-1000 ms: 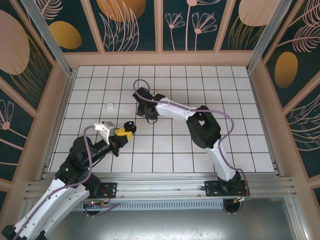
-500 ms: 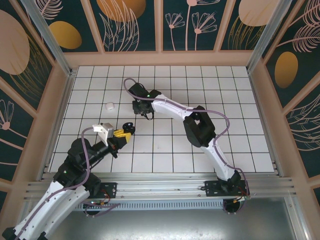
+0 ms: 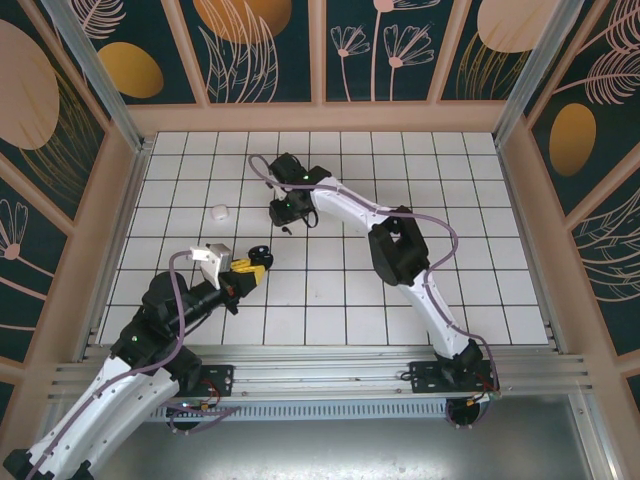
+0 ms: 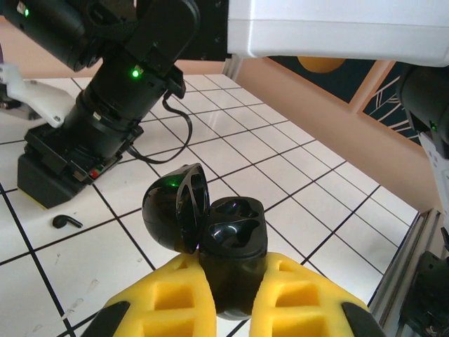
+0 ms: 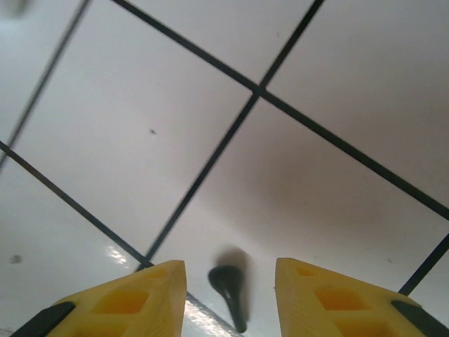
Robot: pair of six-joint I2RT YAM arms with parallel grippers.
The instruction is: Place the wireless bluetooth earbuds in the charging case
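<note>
Right hand (image 5: 230, 268) farther out, over earbud (image 5: 232, 293)

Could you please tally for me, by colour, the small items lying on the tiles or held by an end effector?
Black: 2 (open charging case, earbud on the tiles)
White: 1 (small object on the tiles)
Total: 3

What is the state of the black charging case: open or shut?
Open. In the left wrist view the lid of the charging case is swung back from the base, which the yellow jaws clamp.
</note>
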